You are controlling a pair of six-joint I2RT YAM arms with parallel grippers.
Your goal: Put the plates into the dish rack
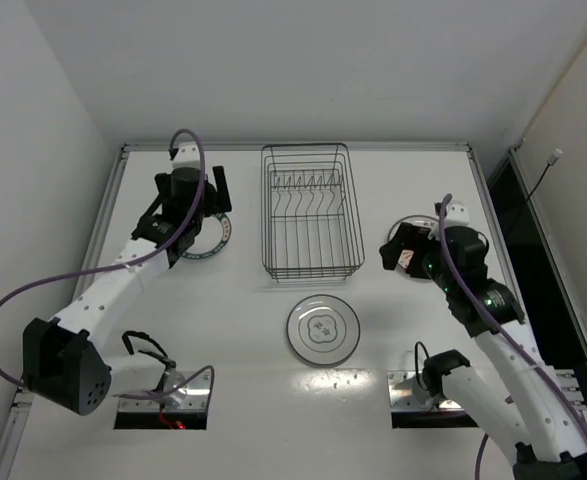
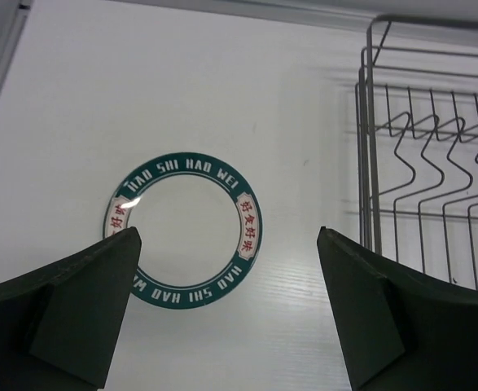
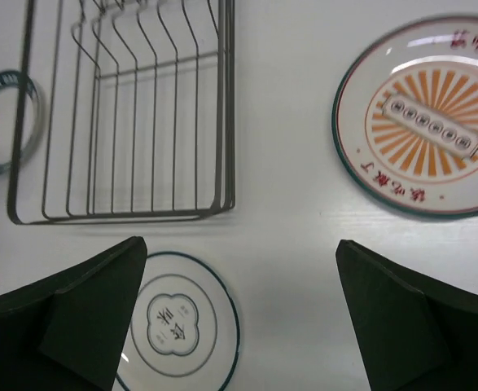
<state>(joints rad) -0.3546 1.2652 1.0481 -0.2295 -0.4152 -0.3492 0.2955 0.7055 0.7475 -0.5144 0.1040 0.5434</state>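
Three plates [image 1: 323, 330] lie flat on the table [image 1: 413, 180] around the empty dish rack [image 1: 311, 212], so my left gripper [image 2: 228, 235], spread wide over the green-rimmed plate [image 2: 186, 232] beside the rack's left side, should come down on its near rim and pinch there; my right gripper [image 3: 240, 243] hangs spread too.

A robot lab cell: white tabletop [image 1: 243, 400] boxed by plain white walls [image 1: 293, 60], cabled left arm [image 1: 113, 285] and right arm [image 1: 518, 385] bolted at its near edge
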